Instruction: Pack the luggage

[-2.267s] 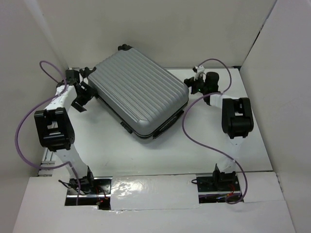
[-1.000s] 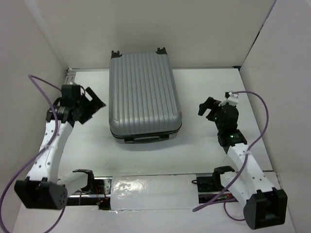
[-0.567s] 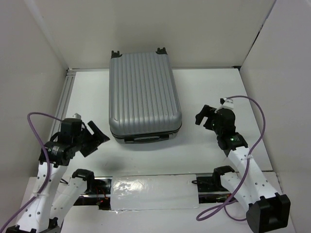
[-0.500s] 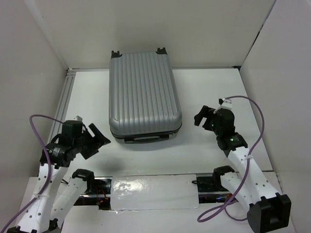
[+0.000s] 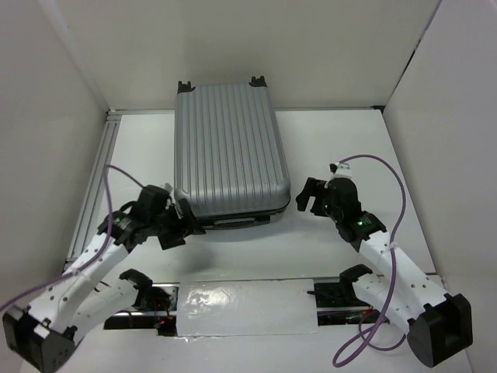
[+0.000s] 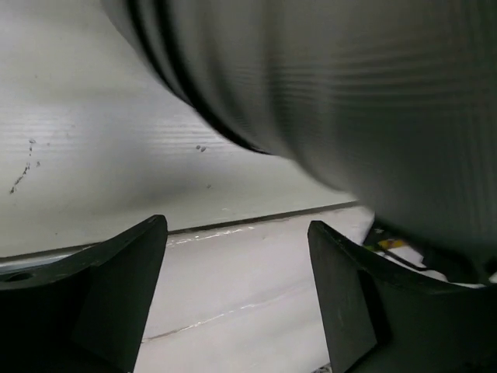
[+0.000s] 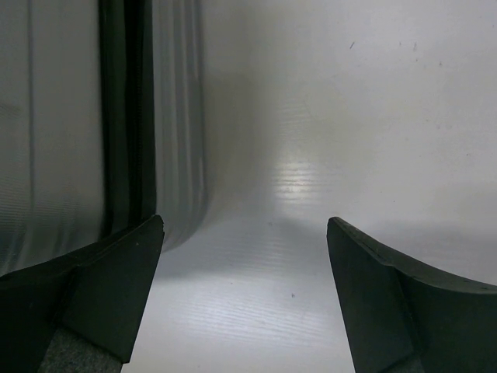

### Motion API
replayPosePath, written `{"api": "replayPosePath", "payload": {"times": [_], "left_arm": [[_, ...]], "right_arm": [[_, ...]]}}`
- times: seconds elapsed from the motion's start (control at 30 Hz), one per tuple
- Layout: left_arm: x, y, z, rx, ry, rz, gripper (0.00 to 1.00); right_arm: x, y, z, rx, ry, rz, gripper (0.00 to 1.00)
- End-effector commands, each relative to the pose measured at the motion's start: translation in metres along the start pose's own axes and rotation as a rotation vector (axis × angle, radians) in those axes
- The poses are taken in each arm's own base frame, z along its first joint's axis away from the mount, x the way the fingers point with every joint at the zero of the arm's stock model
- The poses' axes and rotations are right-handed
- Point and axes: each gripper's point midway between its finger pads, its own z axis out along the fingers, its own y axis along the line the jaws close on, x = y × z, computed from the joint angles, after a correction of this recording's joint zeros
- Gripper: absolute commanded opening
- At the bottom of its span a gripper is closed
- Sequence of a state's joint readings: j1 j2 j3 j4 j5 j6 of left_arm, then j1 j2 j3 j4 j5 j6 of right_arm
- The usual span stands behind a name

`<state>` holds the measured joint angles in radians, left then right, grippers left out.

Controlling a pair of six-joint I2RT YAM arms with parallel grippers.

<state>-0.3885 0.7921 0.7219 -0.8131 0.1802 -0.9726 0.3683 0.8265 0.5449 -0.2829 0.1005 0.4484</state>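
- Left hand point(image 5: 180, 225) hung by the near left corner of the luggage point(image 5: 229, 151), fingers apart, nothing between them.
- The luggage lay closed and flat on the table point(image 5: 342, 140), wheels toward the far wall.
- Right hand point(image 5: 304, 198) was just beside its near right corner, fingers apart, empty.

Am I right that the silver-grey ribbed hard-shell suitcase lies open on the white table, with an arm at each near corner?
Not quite: the top external view shows the silver-grey ribbed hard-shell suitcase closed, not open. The rest holds: white table, left arm and right arm at its near corners.
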Motion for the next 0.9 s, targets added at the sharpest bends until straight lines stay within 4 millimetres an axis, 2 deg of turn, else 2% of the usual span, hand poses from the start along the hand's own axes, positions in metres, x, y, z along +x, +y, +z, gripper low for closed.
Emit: {"api": "replayPosePath", "payload": {"times": [0.0,0.03,0.07,0.1,0.17,0.33,0.37,0.47,0.6,0.73,0.83,0.87], "left_arm": [[-0.006,-0.035,0.021,-0.027,-0.056,0.059,0.86],[0.006,-0.047,0.024,-0.030,-0.036,0.113,0.88],[-0.004,-0.057,0.021,-0.061,-0.075,0.120,0.90],[-0.006,-0.055,0.031,-0.117,-0.061,0.122,0.92],[-0.011,-0.062,0.035,-0.136,-0.066,0.114,0.94],[-0.031,-0.063,0.050,-0.123,-0.081,0.046,0.95],[-0.031,-0.057,0.051,-0.137,-0.080,0.037,0.95],[-0.044,-0.055,0.051,-0.127,-0.137,0.005,0.96],[-0.065,-0.063,0.052,-0.096,-0.219,-0.010,0.96],[-0.076,-0.076,0.051,-0.089,-0.240,-0.011,0.96],[-0.071,-0.069,0.045,-0.146,-0.244,-0.003,0.96],[-0.067,-0.068,0.040,-0.147,-0.237,0.004,0.96]], "right_arm": [[-0.003,0.001,0.005,0.029,-0.022,0.008,0.92],[-0.003,-0.001,0.008,0.038,-0.025,0.008,0.92],[-0.006,0.001,0.008,0.031,-0.038,0.010,0.92],[-0.008,0.005,0.008,0.016,-0.046,-0.005,0.92],[-0.014,0.005,0.014,0.023,-0.072,-0.020,0.92],[-0.033,0.005,0.027,0.063,-0.122,-0.042,0.92],[-0.036,0.006,0.027,0.058,-0.132,-0.054,0.92],[-0.046,0.011,0.033,0.055,-0.143,-0.091,0.92],[-0.055,0.016,0.040,0.044,-0.170,-0.110,0.92],[-0.062,0.019,0.047,0.047,-0.190,-0.095,0.92],[-0.066,0.009,0.042,0.107,-0.203,-0.054,0.92],[-0.072,0.012,0.039,0.099,-0.219,-0.050,0.93]]}}
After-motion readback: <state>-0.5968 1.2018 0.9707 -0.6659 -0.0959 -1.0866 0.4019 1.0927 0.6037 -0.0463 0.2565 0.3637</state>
